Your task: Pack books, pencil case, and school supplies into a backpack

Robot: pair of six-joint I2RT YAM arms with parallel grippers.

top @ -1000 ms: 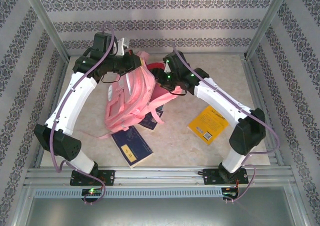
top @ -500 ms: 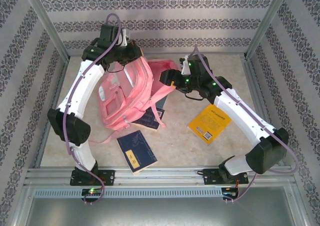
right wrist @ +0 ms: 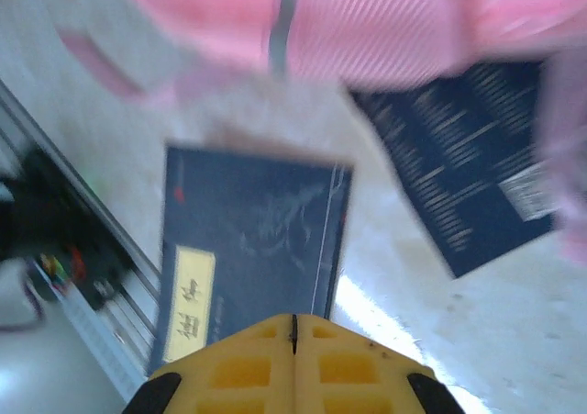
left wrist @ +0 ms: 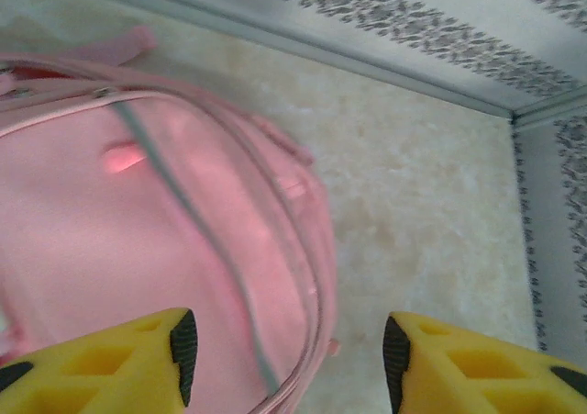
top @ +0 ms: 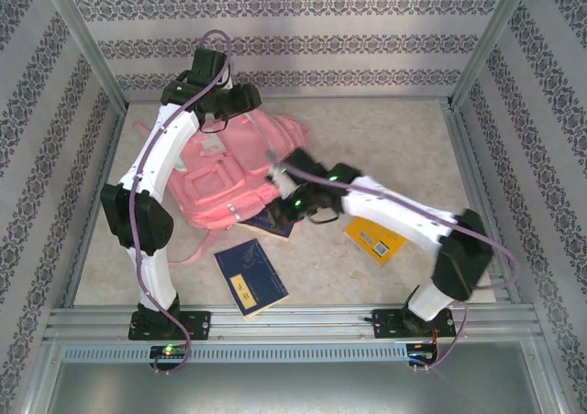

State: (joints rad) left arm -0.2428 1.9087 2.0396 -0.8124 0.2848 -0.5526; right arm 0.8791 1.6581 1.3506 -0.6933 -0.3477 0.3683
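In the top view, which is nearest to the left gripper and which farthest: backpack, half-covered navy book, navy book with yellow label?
1. The backpack, under the left gripper.
2. The half-covered navy book, at the backpack's near edge.
3. The navy book with yellow label, lying free in front.
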